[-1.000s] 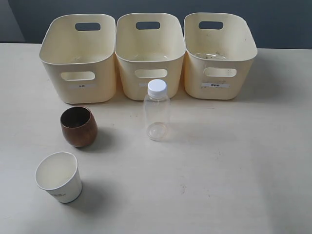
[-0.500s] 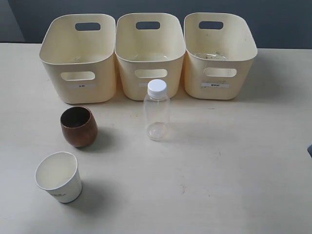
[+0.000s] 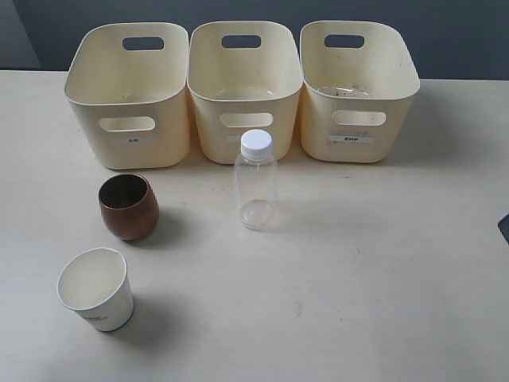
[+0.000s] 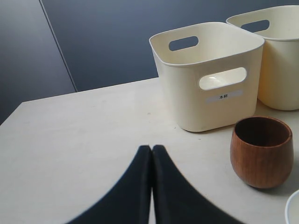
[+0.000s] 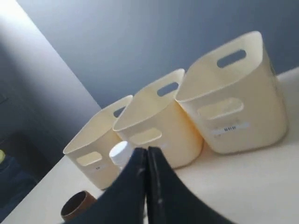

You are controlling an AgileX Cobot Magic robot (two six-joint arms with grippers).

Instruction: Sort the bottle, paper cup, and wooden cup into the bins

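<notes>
The clear bottle (image 3: pixel 255 181) with its white cap (image 5: pixel 120 151) stands upright in front of the middle bin (image 3: pixel 245 89). Left of it sits the brown wooden cup (image 3: pixel 128 206), and the white paper cup (image 3: pixel 95 289) stands nearer the front. Three cream bins line the back: left bin (image 3: pixel 129 91), middle, right bin (image 3: pixel 357 87). My left gripper (image 4: pixel 152 148) is shut and empty, well above the table, short of the wooden cup (image 4: pixel 261 151). My right gripper (image 5: pixel 146 150) is shut and empty, far from the bottle; only a dark tip of it (image 3: pixel 504 227) shows at the exterior view's right edge.
The pale table (image 3: pixel 358 270) stretches bare to the right of the bottle. A dark wall stands behind the bins. In the left wrist view the left bin (image 4: pixel 210 79) carries a small front label.
A dark tip of the right arm has come further into the exterior view's right edge. Bottle, cups and bins have not moved.
</notes>
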